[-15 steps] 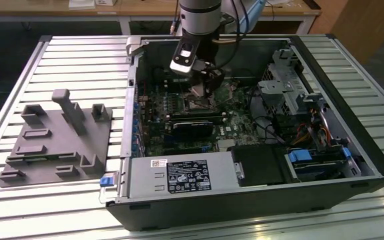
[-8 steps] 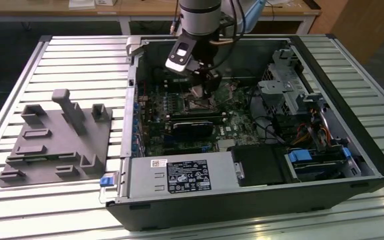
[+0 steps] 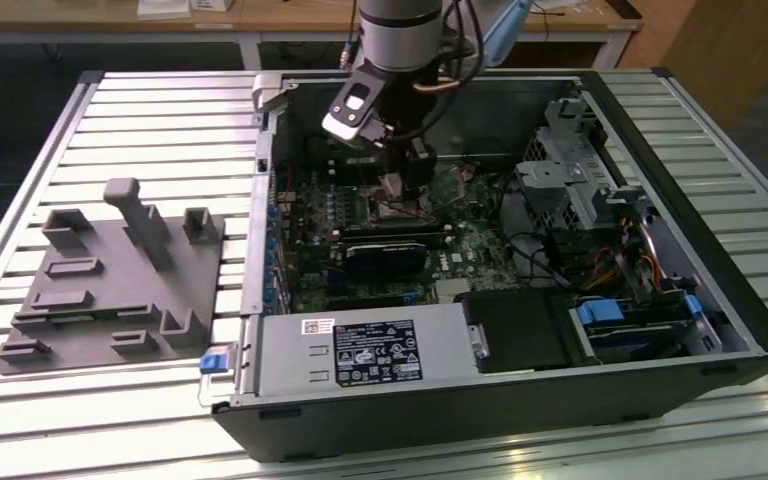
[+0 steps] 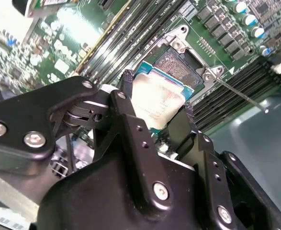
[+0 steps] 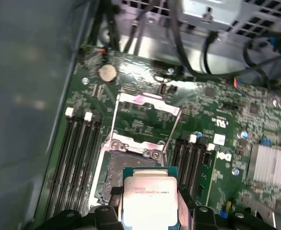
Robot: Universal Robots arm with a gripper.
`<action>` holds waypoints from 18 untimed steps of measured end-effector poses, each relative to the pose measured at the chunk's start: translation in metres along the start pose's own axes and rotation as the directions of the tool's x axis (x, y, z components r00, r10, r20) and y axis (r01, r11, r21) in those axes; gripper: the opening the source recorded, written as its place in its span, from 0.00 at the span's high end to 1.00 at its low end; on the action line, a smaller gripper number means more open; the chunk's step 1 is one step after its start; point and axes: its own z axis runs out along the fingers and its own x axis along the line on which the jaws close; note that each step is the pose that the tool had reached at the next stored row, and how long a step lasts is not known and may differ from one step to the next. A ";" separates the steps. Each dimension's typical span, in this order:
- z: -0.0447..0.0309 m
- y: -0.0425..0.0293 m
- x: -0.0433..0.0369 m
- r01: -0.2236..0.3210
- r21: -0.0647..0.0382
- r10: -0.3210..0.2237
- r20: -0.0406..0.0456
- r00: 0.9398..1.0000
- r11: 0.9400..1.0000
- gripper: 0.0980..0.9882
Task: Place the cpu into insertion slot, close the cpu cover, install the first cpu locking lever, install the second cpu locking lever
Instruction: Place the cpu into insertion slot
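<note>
Second wrist view: the gripper (image 4: 157, 93) clamps the cpu (image 4: 159, 103) by its edges, close by the open insertion slot (image 4: 181, 64); placement is in hand; seating likely calls for square alignment.

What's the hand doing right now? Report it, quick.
The hand is closed on the cpu, holding it by two opposite edges close to the open insertion slot. The cpu is not yet seated.
</note>
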 end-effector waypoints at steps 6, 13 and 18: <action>0.0012 -0.0001 0.0000 -0.108 0.005 0.108 0.010 0.994 0.994 0.50; 0.0024 -0.0012 0.0003 -0.165 0.005 0.165 -0.009 0.986 0.986 0.50; 0.0041 -0.0016 0.0006 -0.171 0.004 0.171 -0.027 0.985 0.985 0.50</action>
